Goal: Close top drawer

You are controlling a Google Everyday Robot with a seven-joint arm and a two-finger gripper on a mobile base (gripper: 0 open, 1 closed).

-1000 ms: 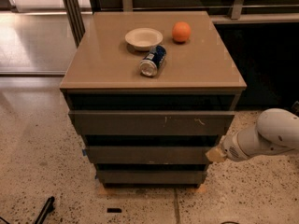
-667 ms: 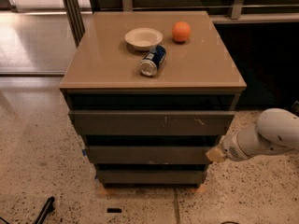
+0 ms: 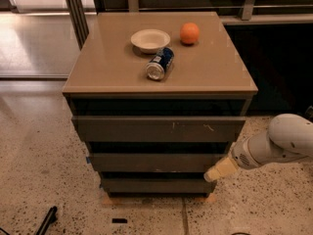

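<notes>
Desk point(image 3: 110, 72), three drawer fronts stacked below its tan top. The top drawer point(image 3: 146, 129) sits just under that top, pulled out toward me, with a dark gap above its front panel; closing not yet done. Handling, my judgement: a stiff, flat panel on slides that travels only straight in and out, likely with moderate resistance. It has no handle, so there is nothing to take hold of. I'd push flat against the front face, near its horizontal middle so it doesn't rack. The face looks smooth, so contact could slide unless I press square on. My end effector point(image 3: 215, 173) is low on the right, beside the right end of the middle drawer front point(image 3: 156, 161), below the top drawer and apparently clear of its panel. I cannot tell whether it is wide or narrow, and it holds nothing I can see. On the desk: bowl point(image 3: 150, 39), can point(image 3: 160, 63) lying on its side, orange point(image 3: 189, 33). A hard slam could roll the can. Pale scratches point(image 3: 208, 128) mark the panel right of centre. Against a second ago: the end effector tip is slightly lower and further left; drawer and desk items unchanged.
</notes>
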